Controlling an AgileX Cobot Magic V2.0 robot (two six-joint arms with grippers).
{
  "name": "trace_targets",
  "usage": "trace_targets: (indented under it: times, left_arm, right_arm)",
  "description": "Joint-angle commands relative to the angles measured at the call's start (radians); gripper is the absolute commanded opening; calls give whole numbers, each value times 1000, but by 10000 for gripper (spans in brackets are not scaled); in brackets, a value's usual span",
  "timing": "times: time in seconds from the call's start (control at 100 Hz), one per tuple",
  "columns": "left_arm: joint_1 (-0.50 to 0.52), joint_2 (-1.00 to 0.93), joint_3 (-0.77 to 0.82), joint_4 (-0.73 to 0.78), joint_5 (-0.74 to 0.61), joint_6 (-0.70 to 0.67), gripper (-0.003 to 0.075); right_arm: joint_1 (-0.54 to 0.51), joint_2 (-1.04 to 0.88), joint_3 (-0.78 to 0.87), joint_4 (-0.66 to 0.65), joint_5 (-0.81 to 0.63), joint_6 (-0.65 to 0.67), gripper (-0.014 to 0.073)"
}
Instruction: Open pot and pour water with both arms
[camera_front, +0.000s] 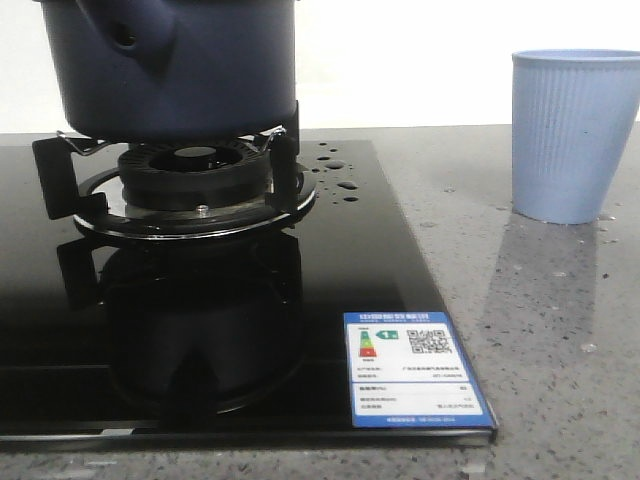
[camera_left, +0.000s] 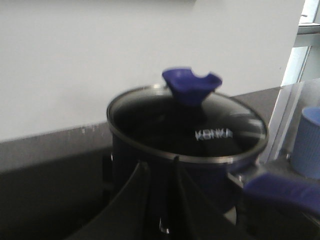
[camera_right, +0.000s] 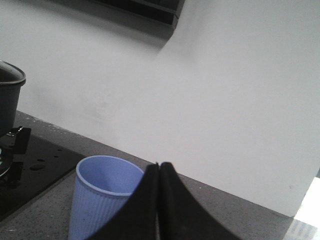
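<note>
The dark navy pot stands on the gas burner at the back left. In the left wrist view it carries a glass lid with a blue knob, and its stubby handle points towards the cup. My left gripper is slightly open and empty, close to the pot's side below the lid rim. My right gripper is shut and empty, above and beside the light blue ribbed cup. The pot also shows in the right wrist view. Neither gripper shows in the front view.
The black glass hob has a blue energy label at its front right corner and water drops beside the burner. The cup stands on the grey speckled counter at the right. A white wall is behind.
</note>
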Motion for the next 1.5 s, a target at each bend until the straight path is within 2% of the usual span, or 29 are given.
trace_targets:
  times: [0.0,0.23,0.45,0.9,1.11,1.25,1.32,1.37,1.42,1.46,1.49]
  left_arm:
    - [-25,-94,96,-152,-28,34,62]
    - [-43,-247,237,-187,-51,33,62]
    - [-76,-251,239,-192,30,33,62]
    - [-76,-251,239,-183,30,33,62]
    - [-76,-277,227,-188,-135,59,62]
    - [-76,-304,206,-222,-229,236,62]
    - [-74,-324,190,-162,-254,258,62]
    - [-74,-340,172,-54,-263,224,62]
    - [-74,-355,154,89,-285,122,61]
    - [-74,-364,141,228,-300,-33,61]
    - [-74,-371,130,393,-307,-164,61]
  right_arm:
    - [-6,-22,-21,13,1,3,-67]
    - [-6,-24,-21,13,-33,3,-67]
    - [-6,-24,-21,13,-35,3,-67]
    - [-6,-24,-21,13,-35,3,-67]
    - [-6,-24,-21,13,-36,3,-67]
    - [-6,-24,-21,13,-39,3,-67]
    - [-6,-24,-21,13,-39,3,-67]
    - [-6,-24,-21,13,-39,3,-67]
    - [-6,-24,-21,13,-39,3,-67]
    - [-6,-24,-21,13,-39,3,-67]
    - [-6,-24,-21,13,-39,3,-67]
